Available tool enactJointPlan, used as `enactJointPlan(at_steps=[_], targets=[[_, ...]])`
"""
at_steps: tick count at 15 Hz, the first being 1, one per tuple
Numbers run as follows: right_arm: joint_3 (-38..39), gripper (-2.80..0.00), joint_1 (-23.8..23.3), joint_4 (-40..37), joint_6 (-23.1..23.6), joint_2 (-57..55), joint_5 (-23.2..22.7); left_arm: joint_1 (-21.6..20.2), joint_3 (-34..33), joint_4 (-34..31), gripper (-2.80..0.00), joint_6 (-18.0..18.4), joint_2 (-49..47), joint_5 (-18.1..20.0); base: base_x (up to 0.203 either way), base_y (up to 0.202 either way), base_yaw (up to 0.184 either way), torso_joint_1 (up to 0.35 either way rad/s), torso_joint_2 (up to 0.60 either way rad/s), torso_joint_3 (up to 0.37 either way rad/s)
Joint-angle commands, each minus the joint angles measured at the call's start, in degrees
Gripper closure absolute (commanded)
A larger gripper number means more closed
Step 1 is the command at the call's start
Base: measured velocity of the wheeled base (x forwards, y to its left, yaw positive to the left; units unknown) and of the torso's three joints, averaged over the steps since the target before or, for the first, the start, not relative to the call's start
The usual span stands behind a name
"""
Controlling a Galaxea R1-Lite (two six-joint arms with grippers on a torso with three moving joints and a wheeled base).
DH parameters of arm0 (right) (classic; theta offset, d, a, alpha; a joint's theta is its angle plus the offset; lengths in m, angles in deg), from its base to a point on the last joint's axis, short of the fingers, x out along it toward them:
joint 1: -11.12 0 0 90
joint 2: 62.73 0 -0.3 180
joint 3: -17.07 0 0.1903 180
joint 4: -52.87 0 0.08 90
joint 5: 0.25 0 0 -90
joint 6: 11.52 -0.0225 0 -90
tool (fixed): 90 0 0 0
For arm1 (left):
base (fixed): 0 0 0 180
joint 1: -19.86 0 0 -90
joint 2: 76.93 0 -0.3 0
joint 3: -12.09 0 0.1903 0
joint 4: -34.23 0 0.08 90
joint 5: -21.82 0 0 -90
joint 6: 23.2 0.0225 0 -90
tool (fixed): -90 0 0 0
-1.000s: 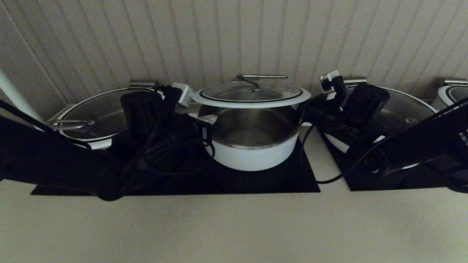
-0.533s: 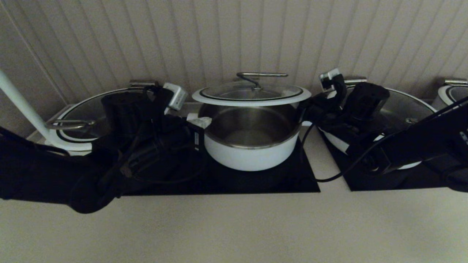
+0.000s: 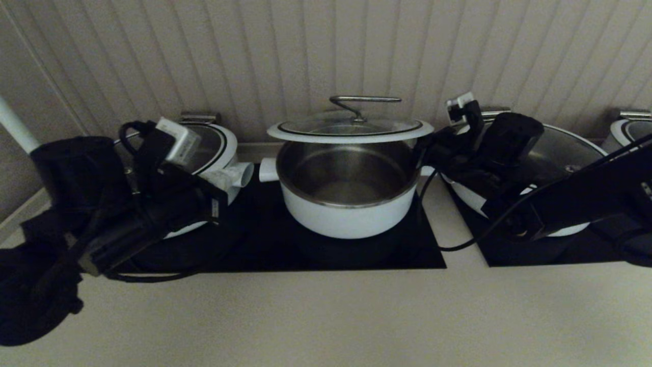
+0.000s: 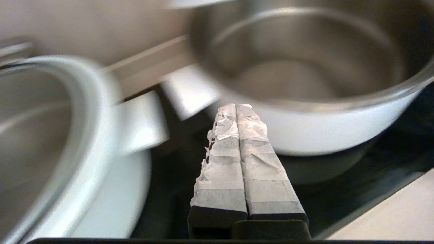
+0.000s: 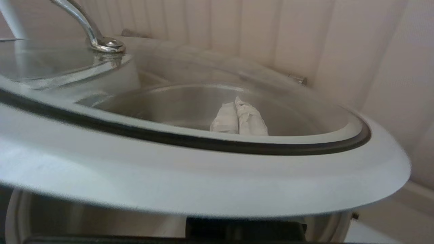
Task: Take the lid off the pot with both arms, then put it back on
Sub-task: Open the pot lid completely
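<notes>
Lid (image 3: pixel 349 131) held raised above pot (image 3: pixel 348 196). Right gripper (image 5: pixel 239 117) clenched under its rim; left gripper (image 4: pixel 236 112) clenched empty beside pot. Next, I judge: lower the lid squarely back.

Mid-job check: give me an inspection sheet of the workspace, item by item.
Surface: pale counter; black mat under the pot.
Job's things: lid raised above the pot, roughly level; pot open and empty.
Clutter: wider lidded pot on the left, another on the right.
Grippers: left gripper shut, empty, low beside the pot's left side; right gripper shut, tips beneath the lid's right rim.
Cables: black cable loops onto the counter from the right arm.
Surroundings: ribbed wall behind; white pole far left.
</notes>
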Motion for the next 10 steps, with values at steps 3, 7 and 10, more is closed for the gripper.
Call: enactJointPlan(at_steps=[3, 7, 10], targets=[[-0.3, 0.0, -0.2, 0.0, 0.0, 0.3, -0.2, -10.8, -11.4, 0.4, 0.0, 0.2, 14.6, -0.1, 0.0, 0.0, 0.0, 0.0, 0.0, 0.0], [-0.4, 0.0, -0.3, 0.1, 0.0, 0.4, -0.2, -20.0, -20.8, 0.6, 0.0, -0.5, 24.3, -1.4, 0.0, 0.0, 0.0, 0.0, 0.0, 0.0], [-0.4, 0.0, -0.3, 0.1, 0.0, 0.6, -0.2, -20.6, -25.6, 0.6, 0.0, -1.1, 30.6, -5.7, 0.0, 0.0, 0.0, 0.0, 0.0, 0.0]])
